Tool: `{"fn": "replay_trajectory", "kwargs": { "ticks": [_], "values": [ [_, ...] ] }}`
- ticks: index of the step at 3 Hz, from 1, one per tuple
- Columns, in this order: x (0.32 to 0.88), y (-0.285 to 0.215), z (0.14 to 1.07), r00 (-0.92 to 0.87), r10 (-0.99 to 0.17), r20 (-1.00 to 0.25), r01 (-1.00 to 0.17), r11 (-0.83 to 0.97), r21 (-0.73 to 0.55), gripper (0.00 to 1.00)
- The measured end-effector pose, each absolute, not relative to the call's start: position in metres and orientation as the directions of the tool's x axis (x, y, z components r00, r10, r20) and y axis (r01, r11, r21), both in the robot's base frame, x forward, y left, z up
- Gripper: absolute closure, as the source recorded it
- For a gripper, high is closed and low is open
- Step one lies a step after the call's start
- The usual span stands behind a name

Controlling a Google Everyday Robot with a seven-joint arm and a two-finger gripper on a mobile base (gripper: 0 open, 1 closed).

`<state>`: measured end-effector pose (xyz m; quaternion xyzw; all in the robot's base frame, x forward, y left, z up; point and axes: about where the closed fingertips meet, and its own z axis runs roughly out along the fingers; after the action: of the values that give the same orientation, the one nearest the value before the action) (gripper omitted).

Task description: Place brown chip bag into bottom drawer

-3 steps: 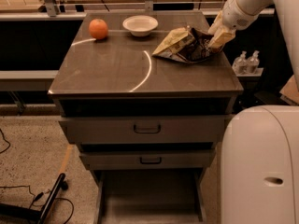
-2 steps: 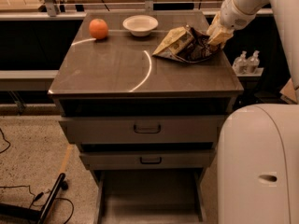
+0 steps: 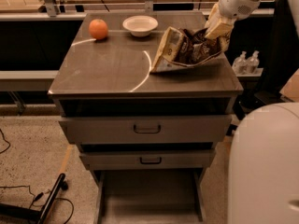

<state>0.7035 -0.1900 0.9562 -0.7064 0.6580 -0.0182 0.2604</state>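
DESK: Lifted, is it? What has changed since a second ago?

PHOTOGRAPHER: Only slightly. The gripper point(image 3: 216, 29) has edged inward from the counter's point(image 3: 107, 69) right edge, and the brown chip bag's point(image 3: 184, 51) right end now rises with it, while the left end rests on the top near the middle of the counter.

DESK: So the pick-up is under way?

PHOTOGRAPHER: That is my reading (nothing has cleared the surface yet). The bottom drawer point(image 3: 149, 195) stands pulled out below the front edge, waiting.

DESK: And the grip?

PHOTOGRAPHER: The gripper looks closed narrowly on the bag's crumpled right end, near the back-right corner, holding nothing else. The orange point(image 3: 98, 29) and white bowl point(image 3: 140, 24) sit apart along the back edge.
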Motion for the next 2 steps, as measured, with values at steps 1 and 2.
{"fn": "replay_trajectory", "kwargs": {
  "ticks": [1, 2],
  "values": [
    [0.654, -0.160, 0.987, 0.192, -0.901, -0.388, -0.930, -0.041, -0.366, 1.00],
    [0.604, -0.127, 1.005, 0.232, -0.868, -0.440, -0.935, -0.074, -0.347, 1.00]
  ]
}}
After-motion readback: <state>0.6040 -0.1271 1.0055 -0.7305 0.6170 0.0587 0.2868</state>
